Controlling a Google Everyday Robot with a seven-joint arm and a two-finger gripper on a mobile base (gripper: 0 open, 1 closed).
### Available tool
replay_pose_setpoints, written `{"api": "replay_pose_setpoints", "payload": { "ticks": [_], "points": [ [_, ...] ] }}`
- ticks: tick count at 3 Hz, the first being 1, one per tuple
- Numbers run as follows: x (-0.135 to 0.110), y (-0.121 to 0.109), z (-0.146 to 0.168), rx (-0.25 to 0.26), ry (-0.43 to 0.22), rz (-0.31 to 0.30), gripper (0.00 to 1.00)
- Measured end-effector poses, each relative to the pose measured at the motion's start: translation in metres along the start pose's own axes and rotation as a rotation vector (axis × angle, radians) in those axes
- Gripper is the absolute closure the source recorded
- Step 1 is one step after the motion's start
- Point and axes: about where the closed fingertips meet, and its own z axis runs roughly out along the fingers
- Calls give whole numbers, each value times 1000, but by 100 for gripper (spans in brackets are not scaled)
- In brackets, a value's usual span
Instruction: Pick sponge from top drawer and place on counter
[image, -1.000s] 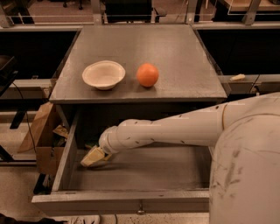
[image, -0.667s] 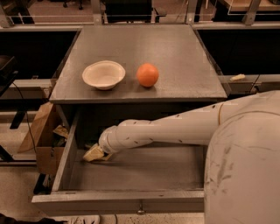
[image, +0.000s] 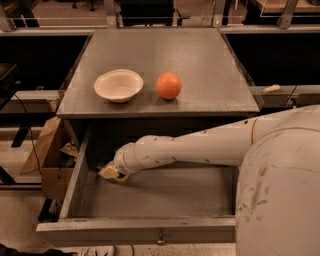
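Observation:
The top drawer (image: 135, 231) is pulled open below the counter (image: 205, 60), its grey floor showing. My white arm reaches in from the right. My gripper (image: 111, 172) is low in the drawer's back left corner, close to the left wall. A small pale yellow patch with a dark spot beside it shows right at the gripper's tip. I cannot tell whether that patch is the sponge or part of the gripper. No sponge shows anywhere else in the drawer or on the counter.
A white bowl (image: 118, 85) and an orange (image: 169, 85) sit on the front left part of the counter. A cardboard box (image: 45, 155) stands on the floor left of the cabinet. My robot body (image: 280, 200) fills the lower right.
The gripper has shifted slightly toward the back of the drawer, staying in the left corner. The bowl and orange have not moved.

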Motion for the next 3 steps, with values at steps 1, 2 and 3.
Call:
{"api": "replay_pose_setpoints", "payload": {
  "ticks": [1,2,3],
  "points": [
    [-4,-6,-16,-8,-12,-19,92],
    [-13,-25,-56,-19,-16,-59,100],
    [-16,-36,-108,-44,18,-108,100]
  ]
}}
